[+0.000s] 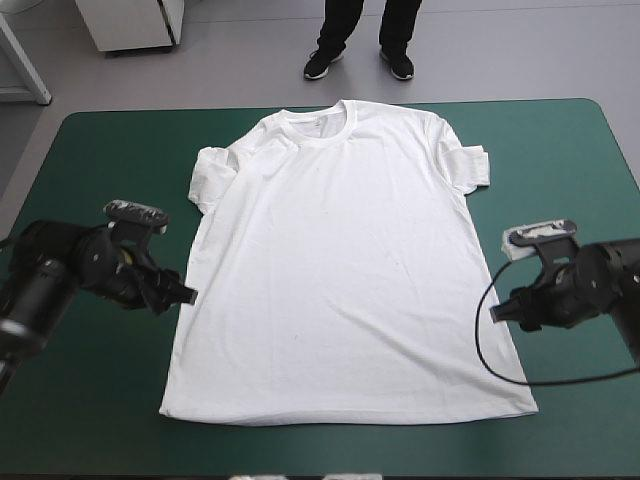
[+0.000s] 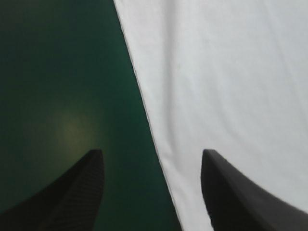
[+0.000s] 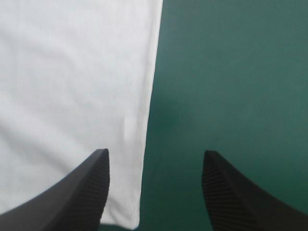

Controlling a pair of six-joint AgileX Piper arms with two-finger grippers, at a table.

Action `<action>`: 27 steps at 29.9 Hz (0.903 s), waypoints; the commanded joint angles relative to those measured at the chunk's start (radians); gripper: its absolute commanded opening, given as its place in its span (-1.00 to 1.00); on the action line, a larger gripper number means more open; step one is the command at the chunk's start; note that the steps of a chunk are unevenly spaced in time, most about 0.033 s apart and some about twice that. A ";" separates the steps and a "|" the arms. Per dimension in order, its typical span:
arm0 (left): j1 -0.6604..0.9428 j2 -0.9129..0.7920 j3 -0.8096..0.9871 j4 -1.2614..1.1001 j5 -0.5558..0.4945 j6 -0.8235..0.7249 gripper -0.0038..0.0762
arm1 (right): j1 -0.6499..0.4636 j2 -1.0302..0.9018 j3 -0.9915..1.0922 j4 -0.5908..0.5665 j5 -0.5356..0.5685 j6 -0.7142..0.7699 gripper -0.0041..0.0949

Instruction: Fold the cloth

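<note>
No writing is picked up at this moment: no lettering, label, brand or number can be read on the white short-sleeved T-shirt (image 1: 340, 270), and none on the teal-green table cover (image 1: 90, 400) around it.

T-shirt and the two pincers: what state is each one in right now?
T-shirt: spread flat on the table, collar toward the far edge, not yet folded.
Left pincer: open, one finger over the T-shirt's side edge, one over bare table.
Right pincer: open, set the same way at the opposite side edge.
</note>
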 commanded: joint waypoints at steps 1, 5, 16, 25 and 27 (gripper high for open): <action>-0.004 0.126 -0.113 0.017 -0.094 -0.008 0.19 | 0.000 0.107 -0.134 -0.014 -0.059 0.003 0.19; 0.001 0.276 -0.218 0.035 -0.166 0.006 0.19 | 0.000 0.260 -0.264 -0.016 -0.095 0.000 0.19; 0.136 0.589 -0.432 -0.066 -0.226 0.093 0.19 | 0.000 0.461 -0.475 -0.014 -0.223 -0.022 0.19; 0.136 0.718 -0.491 -0.111 -0.216 0.104 0.19 | 0.000 0.513 -0.489 -0.014 -0.234 -0.046 0.19; 0.136 0.733 -0.491 -0.111 -0.216 0.104 0.19 | 0.000 0.523 -0.489 -0.010 -0.241 -0.046 0.19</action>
